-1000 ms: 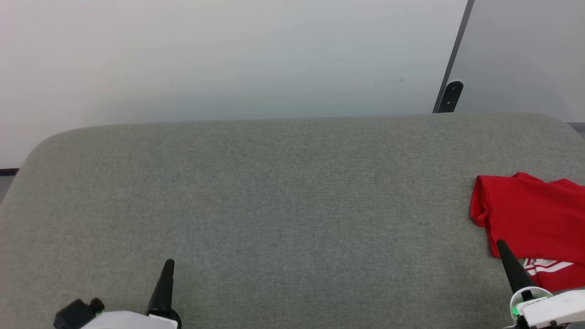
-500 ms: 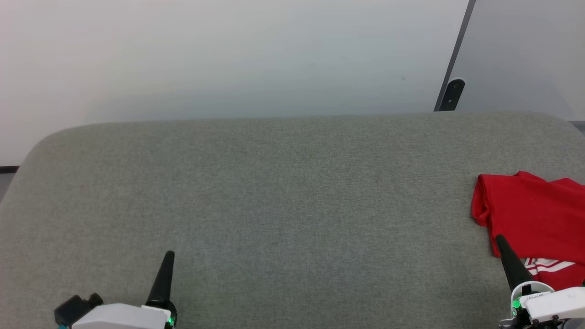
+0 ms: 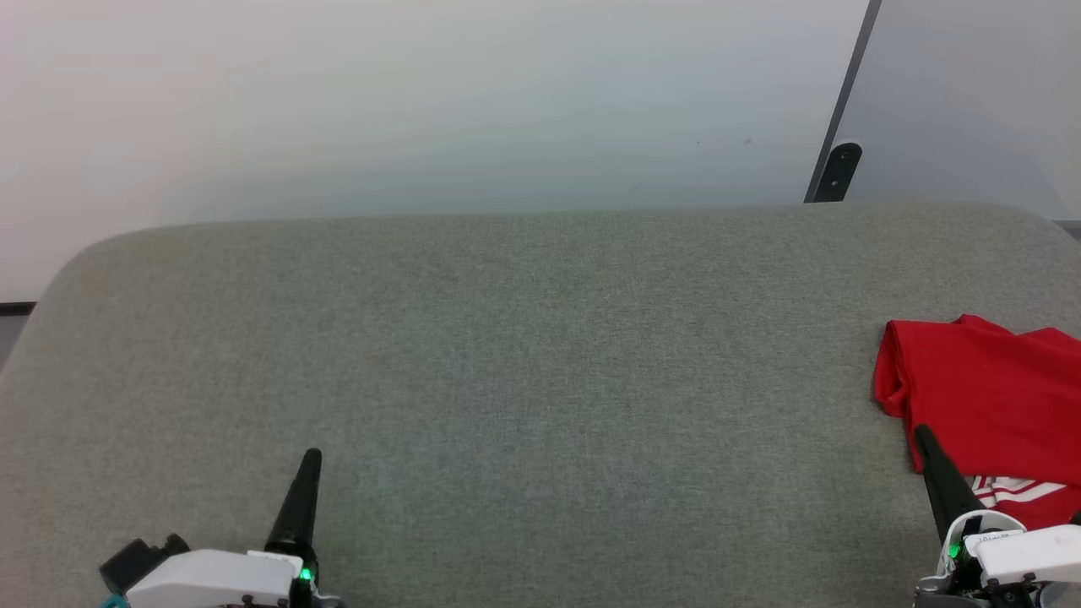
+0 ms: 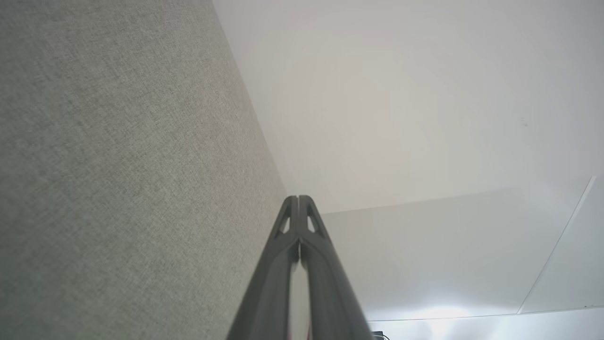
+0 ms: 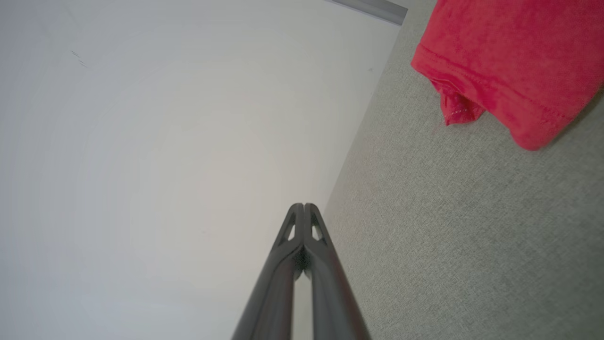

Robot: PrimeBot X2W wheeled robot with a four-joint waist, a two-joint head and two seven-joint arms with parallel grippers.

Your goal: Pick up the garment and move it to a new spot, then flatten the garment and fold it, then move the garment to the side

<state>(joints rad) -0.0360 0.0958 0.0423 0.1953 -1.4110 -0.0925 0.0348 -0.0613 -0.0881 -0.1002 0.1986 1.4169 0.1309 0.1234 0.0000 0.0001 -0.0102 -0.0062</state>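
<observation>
The garment, a red shirt with a bit of white striped trim at its lower edge, lies folded at the right edge of the grey fabric surface. Its red hem fills the upper right of the right wrist view. My right gripper is shut and empty, its tip against the garment's lower left corner in the head view. In the right wrist view, the right gripper has its tips pressed together. My left gripper is shut and empty at the lower left, tips together above bare fabric.
A pale wall rises behind the grey surface. A dark slanted bar with a black bracket stands at the back right. The surface has rounded back corners and stretches wide between the two grippers.
Both grippers have risen slightly in the head view and stay shut. The picture has shifted a little, so the camera has moved. The garment lies as before.
</observation>
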